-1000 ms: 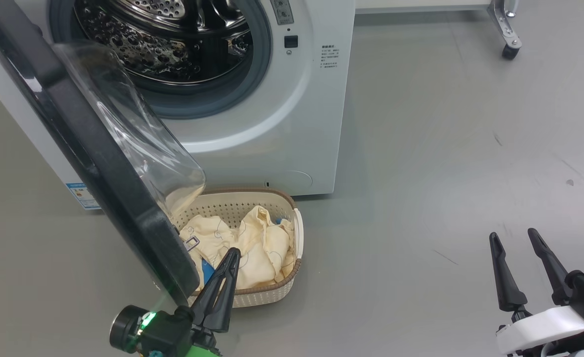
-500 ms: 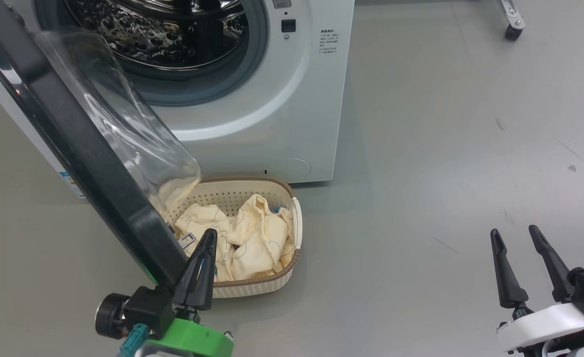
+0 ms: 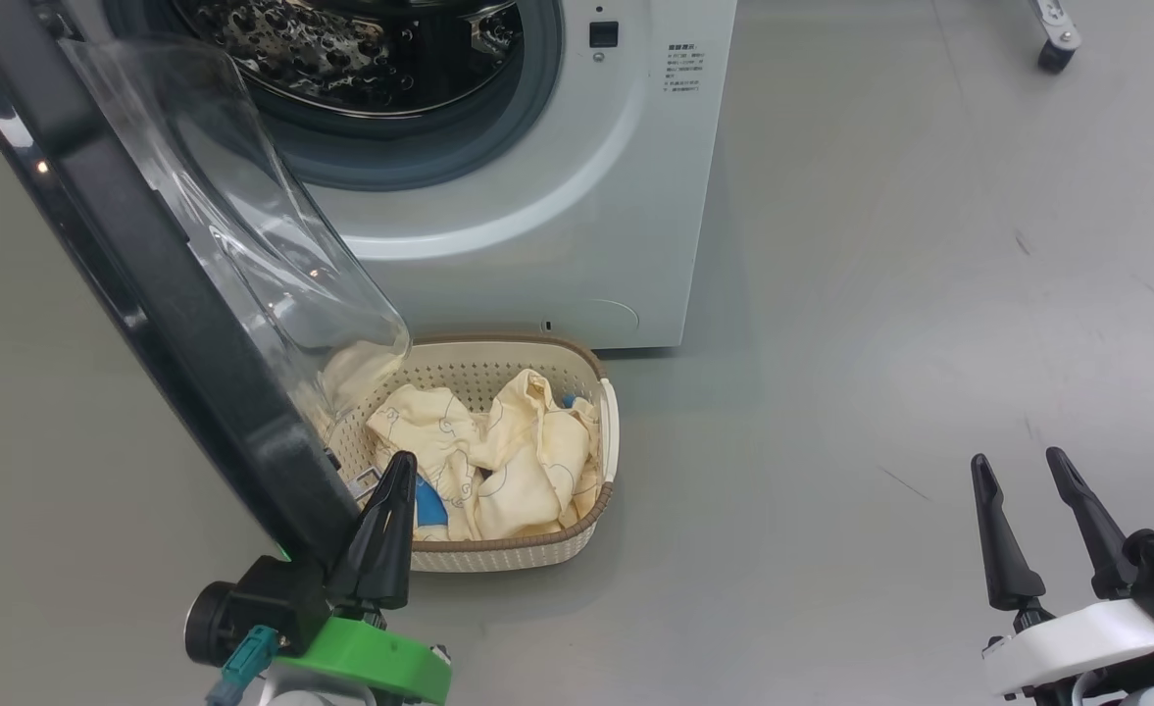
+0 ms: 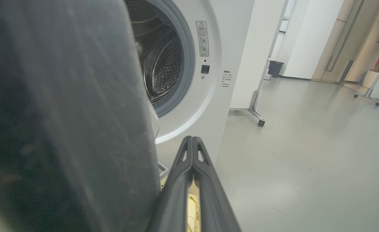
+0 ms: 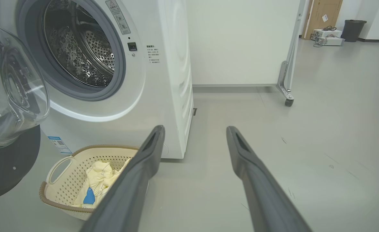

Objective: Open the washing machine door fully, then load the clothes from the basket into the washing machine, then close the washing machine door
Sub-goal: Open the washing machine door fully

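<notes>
The white washing machine (image 3: 557,196) stands with its steel drum (image 3: 341,49) exposed. The washing machine door (image 3: 145,324) hangs partly open, and its glass bowl (image 3: 243,226) reaches over the left end of the basket (image 3: 577,534). The clothes (image 3: 508,461) lie in the basket, pale yellow with a blue piece (image 3: 427,505). My left gripper (image 3: 402,466) is shut and empty, its fingers right beside the door's lower black edge (image 4: 63,112); I cannot tell whether they touch. At the lower right my right gripper (image 3: 1017,458) is open and empty, well away from the basket (image 5: 47,196).
A white panel on castor legs (image 5: 287,96) stands behind and to the right of the machine. Bare grey floor (image 3: 880,343) spreads to the right. A bin (image 5: 352,29) and boxes sit far off by the wall.
My left gripper has shifted from over the middle of the basket to its left end, beside the door's edge. The head camera has moved a little. My right gripper has not moved.
</notes>
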Tool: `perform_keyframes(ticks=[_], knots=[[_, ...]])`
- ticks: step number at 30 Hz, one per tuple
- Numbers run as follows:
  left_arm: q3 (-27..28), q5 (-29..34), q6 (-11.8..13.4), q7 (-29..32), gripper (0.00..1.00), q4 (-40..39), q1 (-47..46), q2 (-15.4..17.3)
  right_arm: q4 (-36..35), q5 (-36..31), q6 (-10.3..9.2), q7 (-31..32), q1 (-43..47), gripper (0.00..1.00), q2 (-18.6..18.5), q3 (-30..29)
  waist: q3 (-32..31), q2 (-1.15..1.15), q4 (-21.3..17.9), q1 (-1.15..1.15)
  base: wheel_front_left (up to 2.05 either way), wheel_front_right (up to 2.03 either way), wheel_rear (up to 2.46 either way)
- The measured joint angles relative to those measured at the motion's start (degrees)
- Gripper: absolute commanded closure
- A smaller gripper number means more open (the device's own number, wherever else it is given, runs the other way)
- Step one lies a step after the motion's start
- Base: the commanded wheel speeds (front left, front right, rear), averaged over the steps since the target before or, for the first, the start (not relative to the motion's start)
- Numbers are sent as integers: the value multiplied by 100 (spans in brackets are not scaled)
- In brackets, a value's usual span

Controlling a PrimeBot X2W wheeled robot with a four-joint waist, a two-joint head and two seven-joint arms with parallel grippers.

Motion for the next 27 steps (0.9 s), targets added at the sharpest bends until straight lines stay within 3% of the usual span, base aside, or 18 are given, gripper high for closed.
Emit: perform_keyframes(ticks=[17,27], knots=[[141,-47,88,-48,100,89,52,-69,31,-7,90,0,-44,0,45,-21,84,0,559,0,0,0,0],[961,-114,364,-52,100,-185,320,-90,49,-8,91,0,-40,0,-7,-134,139,0,926,0,0,0,0]])
